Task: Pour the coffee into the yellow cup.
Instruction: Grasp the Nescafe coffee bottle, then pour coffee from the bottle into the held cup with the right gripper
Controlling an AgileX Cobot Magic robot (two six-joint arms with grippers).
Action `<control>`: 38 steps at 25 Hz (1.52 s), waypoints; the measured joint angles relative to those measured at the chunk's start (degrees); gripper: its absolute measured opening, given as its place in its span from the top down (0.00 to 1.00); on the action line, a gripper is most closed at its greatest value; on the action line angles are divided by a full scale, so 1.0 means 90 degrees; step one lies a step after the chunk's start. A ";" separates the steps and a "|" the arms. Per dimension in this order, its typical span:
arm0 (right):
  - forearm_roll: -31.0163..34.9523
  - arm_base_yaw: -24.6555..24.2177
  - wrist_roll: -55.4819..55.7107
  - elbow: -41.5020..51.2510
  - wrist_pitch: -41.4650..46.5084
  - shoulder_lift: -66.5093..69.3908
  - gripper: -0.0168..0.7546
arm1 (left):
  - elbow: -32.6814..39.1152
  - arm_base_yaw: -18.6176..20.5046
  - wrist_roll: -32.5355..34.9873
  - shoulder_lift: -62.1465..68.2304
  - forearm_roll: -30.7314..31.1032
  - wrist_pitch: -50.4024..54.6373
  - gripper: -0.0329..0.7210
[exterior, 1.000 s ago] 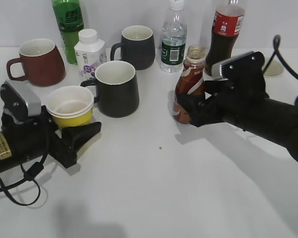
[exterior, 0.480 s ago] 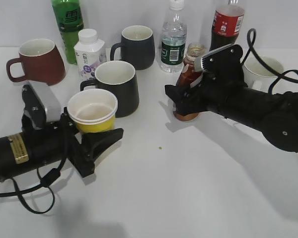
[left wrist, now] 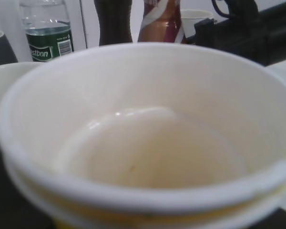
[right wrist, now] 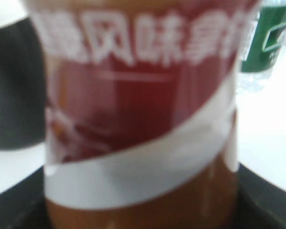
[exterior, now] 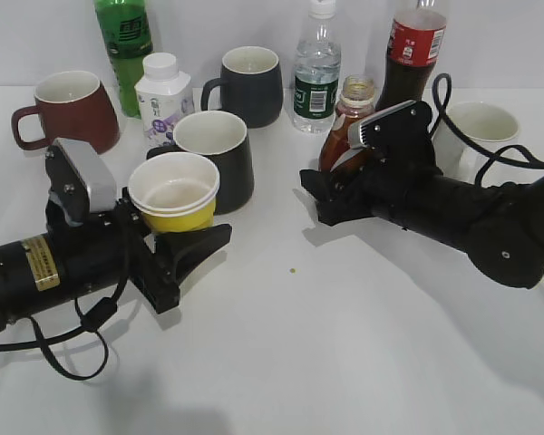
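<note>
My left gripper (exterior: pixel 183 232) is shut on the yellow cup (exterior: pixel 174 194) and holds it upright just above the table, in front of a black mug. The cup fills the left wrist view (left wrist: pixel 148 138); its white inside holds no liquid, and it hides the jaws. My right gripper (exterior: pixel 332 192) is shut on the lower body of the coffee bottle (exterior: pixel 343 134), which has no cap and leans slightly, to the right of the cup. Its red and white label fills the right wrist view (right wrist: pixel 138 119). The bottle also shows in the left wrist view (left wrist: pixel 160 20).
Behind stand a maroon mug (exterior: pixel 68 111), two black mugs (exterior: pixel 216 161) (exterior: pixel 250 83), a green bottle (exterior: pixel 124 43), a small white bottle (exterior: pixel 161 96), a water bottle (exterior: pixel 317 77), a cola bottle (exterior: pixel 413 53) and a white mug (exterior: pixel 478 132). A small green speck (exterior: pixel 292 270) lies mid-table.
My left gripper has carried the yellow cup to the right and a little up. My right arm has swung round and gripped the coffee bottle, leaning it.
</note>
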 joint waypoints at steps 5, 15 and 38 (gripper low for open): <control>0.0000 0.0000 0.0000 0.0000 -0.0145 0.0030 0.32 | -0.0030 -0.0020 -0.0050 0.0000 0.0246 0.0000 0.35; -0.0397 0.0000 -0.0901 0.0000 -0.0224 -0.0078 0.32 | -0.0035 -0.0473 -0.0074 0.0000 0.0244 0.0000 0.35; -0.1101 0.0000 -0.5015 -0.0259 -0.0226 -0.0561 0.32 | -0.0705 -0.0687 -0.0776 0.0050 0.0558 0.0578 0.42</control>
